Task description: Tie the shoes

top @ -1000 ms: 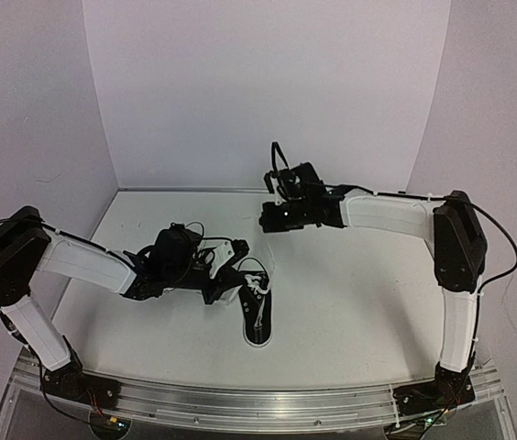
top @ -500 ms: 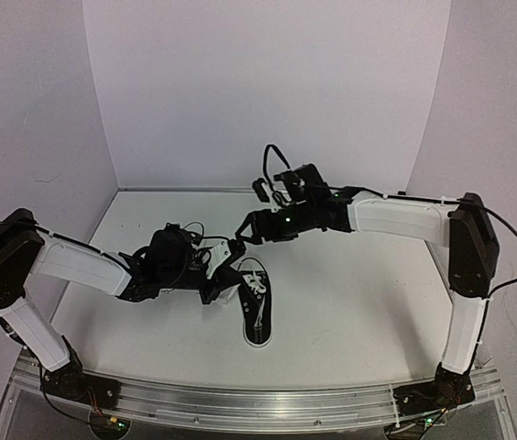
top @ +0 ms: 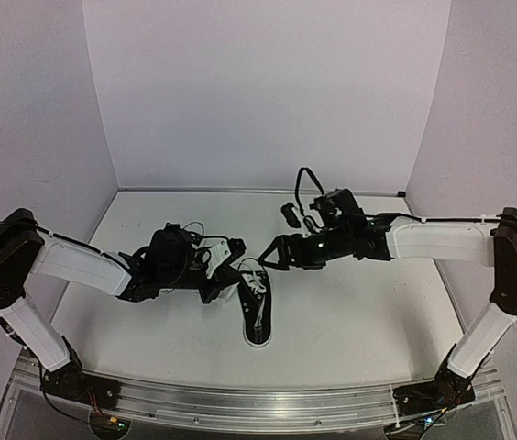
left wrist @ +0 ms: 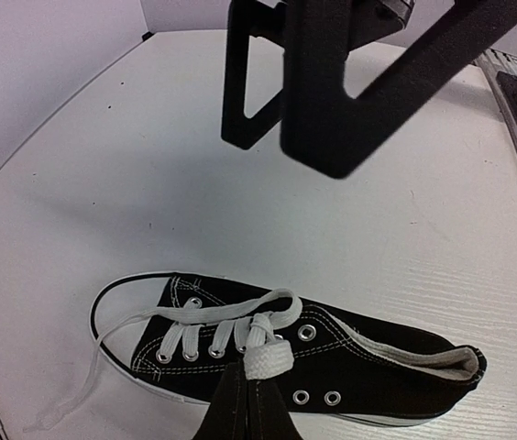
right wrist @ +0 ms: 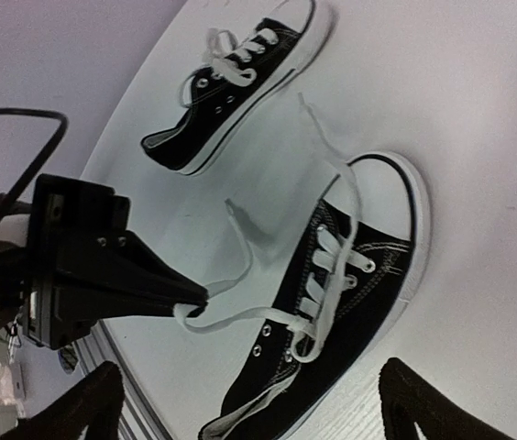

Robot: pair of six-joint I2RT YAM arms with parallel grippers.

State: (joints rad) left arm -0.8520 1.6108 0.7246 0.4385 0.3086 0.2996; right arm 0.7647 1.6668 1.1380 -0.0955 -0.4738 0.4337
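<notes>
Two black sneakers on the white surface (top: 368,312): far sneaker (right wrist: 240,78) at 12 o'clock in the right wrist view, near sneaker (right wrist: 332,302) at 5 o'clock. Two grippers: left gripper (left wrist: 245,408) clamped on the near sneaker's white lace (left wrist: 268,360); right gripper (top: 275,254) spread wide, holding nothing.

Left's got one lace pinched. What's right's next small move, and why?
Probably ease the right gripper down onto the loose lace and close. Its jaws are open and empty above the shoe, the left gripper is shut on the other lace, and the loose one lies slack on the table by the toe.
</notes>
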